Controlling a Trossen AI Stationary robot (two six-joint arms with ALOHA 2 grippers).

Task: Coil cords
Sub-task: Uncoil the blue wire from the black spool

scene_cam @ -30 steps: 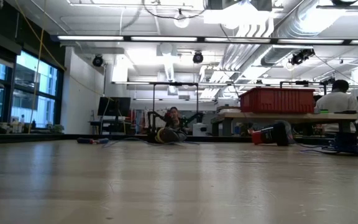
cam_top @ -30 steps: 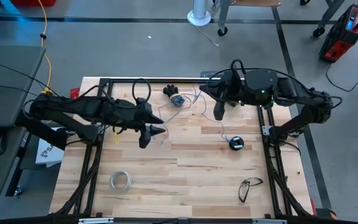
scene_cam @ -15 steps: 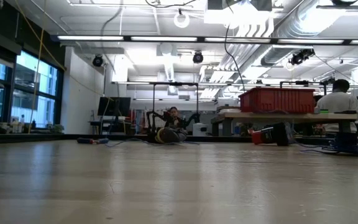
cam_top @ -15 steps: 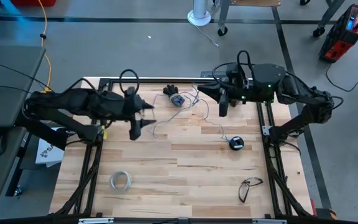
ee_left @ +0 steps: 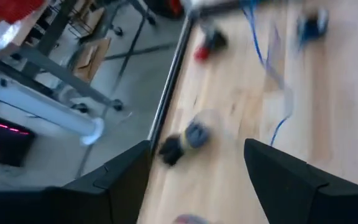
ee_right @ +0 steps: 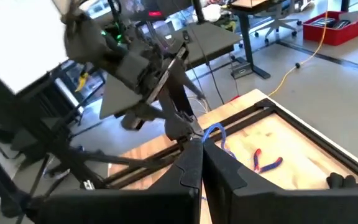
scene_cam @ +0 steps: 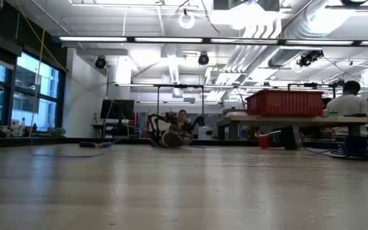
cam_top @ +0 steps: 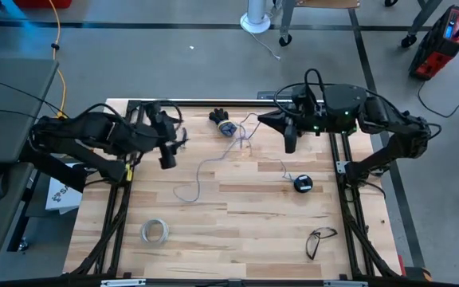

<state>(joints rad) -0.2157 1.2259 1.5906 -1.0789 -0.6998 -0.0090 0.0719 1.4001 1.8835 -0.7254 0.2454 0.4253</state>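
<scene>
Dropped wire (cam_top: 205,169) lies beside spread left gripper (cam_top: 168,151); right gripper (cam_top: 288,143) pinches wire

The right gripper (ee_right: 202,163) has its dark fingers pressed together, pinching the thin blue wire (ee_right: 215,132); the left arm (ee_right: 129,68) looms beyond.

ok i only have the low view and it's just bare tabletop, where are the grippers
observer: the left gripper hangs open over the table's left rear, nothing between its fingers.
operator: and the right one
observer: the right gripper is shut on the wire over the right rear; the rest of the wire lies loose across the middle of the table.
operator: where's the spool
observer: the spool lies on the wood nearer the front than the right gripper, with the wire trailing to it.
</scene>
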